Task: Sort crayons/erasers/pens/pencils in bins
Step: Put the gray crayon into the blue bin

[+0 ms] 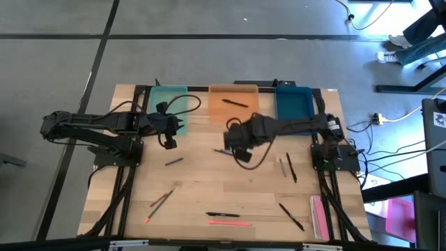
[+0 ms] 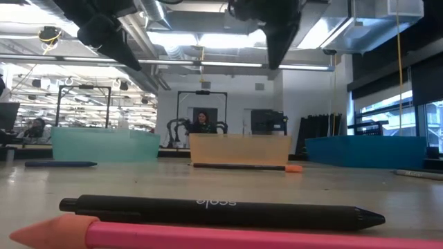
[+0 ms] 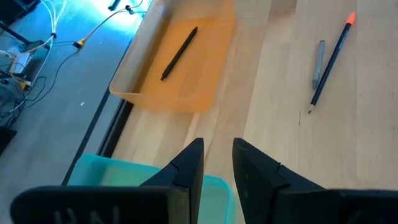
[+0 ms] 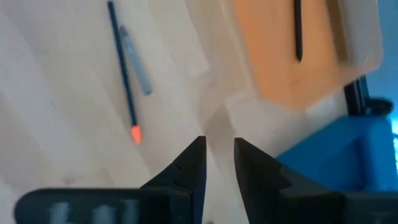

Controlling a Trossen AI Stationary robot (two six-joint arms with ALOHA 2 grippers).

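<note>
Up at the far edge of the light wooden table (image 1: 230,185) in the overhead picture, we count three shallow plastic bins in a row: the teal-green tray (image 1: 167,94), the orange tray (image 1: 217,104) and the blue tray (image 1: 293,104). Part of the teal one is hidden under the left arm and its cable. We cannot tell whether anything lies in it. The blue one looks bare inside, though its right rim is crowded by the right arm's base.

One thin black pen (image 1: 235,103) lies slanted inside the orange tray. Out on the wood we count three more black pens: one right of centre (image 1: 290,168), one low in the middle (image 1: 223,214) and one at lower right (image 1: 291,216). A pink-red pencil (image 1: 228,223) lies just below the middle pen. Two coloured pencils (image 1: 162,199) cross at lower left, too thin to read apart. A short purple stick (image 1: 173,161) and a grey stick (image 1: 282,166) are hard to name. Something dark sits half covered beneath the right arm's wrist.

At table height, the pink pencil is cut off by the bottom edge of the frame, and a person (image 2: 202,122) shows small, far back.

The left gripper (image 3: 217,149) hangs over the right part of the teal tray, fingers a narrow gap apart, empty. The right gripper (image 4: 219,146) hangs near the orange tray's near edge, fingers likewise slightly parted, nothing between them.
</note>
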